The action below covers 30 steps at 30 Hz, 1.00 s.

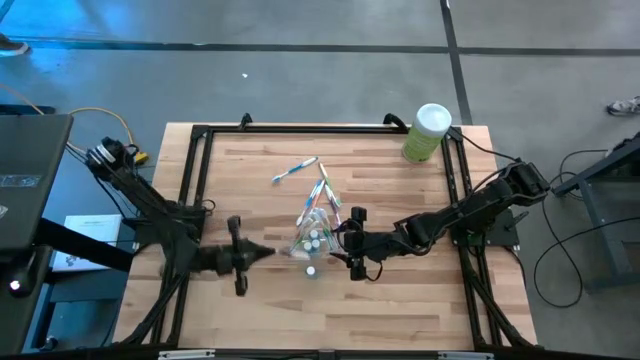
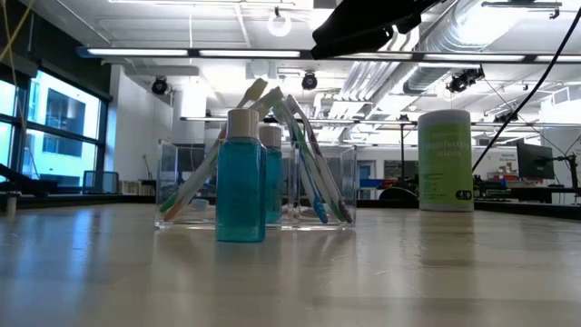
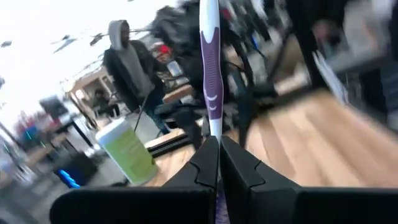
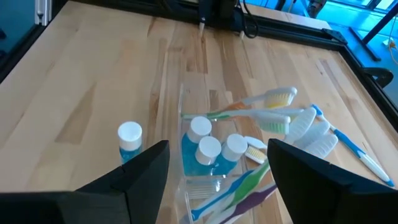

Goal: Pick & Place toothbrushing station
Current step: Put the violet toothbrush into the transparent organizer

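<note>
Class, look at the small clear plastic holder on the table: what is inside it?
Inside the small clear plastic holder stand three white-capped blue bottles and several leaning pastel toothbrushes. Their lower ends overlap, so the exact toothbrush count is hidden.

No readable text anywhere. Green canister [image 2: 445,160] carries pale print lines and small dark mark near base (too small to make out). Same canister in left wrist view: label blurred. Blue bottles [image 2: 241,177] bear no legible label. Paper sheet [image 1: 88,240] beside bench: print unreadable.
</note>
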Motion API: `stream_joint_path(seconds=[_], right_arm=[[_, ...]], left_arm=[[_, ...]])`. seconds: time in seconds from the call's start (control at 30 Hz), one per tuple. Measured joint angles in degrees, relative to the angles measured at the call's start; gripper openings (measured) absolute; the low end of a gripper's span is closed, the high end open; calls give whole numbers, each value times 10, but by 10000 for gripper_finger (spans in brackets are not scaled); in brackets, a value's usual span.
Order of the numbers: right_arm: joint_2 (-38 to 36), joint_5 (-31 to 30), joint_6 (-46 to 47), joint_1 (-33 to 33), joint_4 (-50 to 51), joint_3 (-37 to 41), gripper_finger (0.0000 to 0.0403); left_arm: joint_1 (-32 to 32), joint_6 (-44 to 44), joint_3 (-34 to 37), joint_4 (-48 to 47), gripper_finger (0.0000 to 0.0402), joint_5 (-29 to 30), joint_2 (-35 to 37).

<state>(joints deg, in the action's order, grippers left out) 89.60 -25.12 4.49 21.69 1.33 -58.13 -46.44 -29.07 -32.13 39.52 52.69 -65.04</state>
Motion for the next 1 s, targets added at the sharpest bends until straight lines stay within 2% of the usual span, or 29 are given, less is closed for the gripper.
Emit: stream_joint_path(seconds=[0.07, 0.17, 0.27, 0.33, 0.43, 0.6, 0.73, 1.0], right_arm=[[0, 0, 0, 0, 0, 0, 263], [0, 0, 0, 0, 0, 0, 263], [0, 0, 0, 0, 1, 0, 263], [0, 0, 0, 1, 1, 0, 263], [0, 2, 1, 1, 2, 0, 263], [0, 2, 5, 1, 2, 0, 263], [0, 4, 15, 1, 1, 0, 263], [0, 4, 17, 1, -25, 0, 263]], left_arm=[[-12, -42, -34, -48, 2, 16, -36], [-31, -109, -76, -101, 3, 94, -98], [-45, -239, -88, -114, 3, 182, -152], [-54, -294, -88, -136, 3, 205, -172], [-61, -283, -88, -146, 3, 225, -179], [-72, -338, -87, -156, 3, 256, -179], [-76, -339, -87, -172, 3, 257, -166], [-76, -278, -87, -401, 3, 267, -71]])
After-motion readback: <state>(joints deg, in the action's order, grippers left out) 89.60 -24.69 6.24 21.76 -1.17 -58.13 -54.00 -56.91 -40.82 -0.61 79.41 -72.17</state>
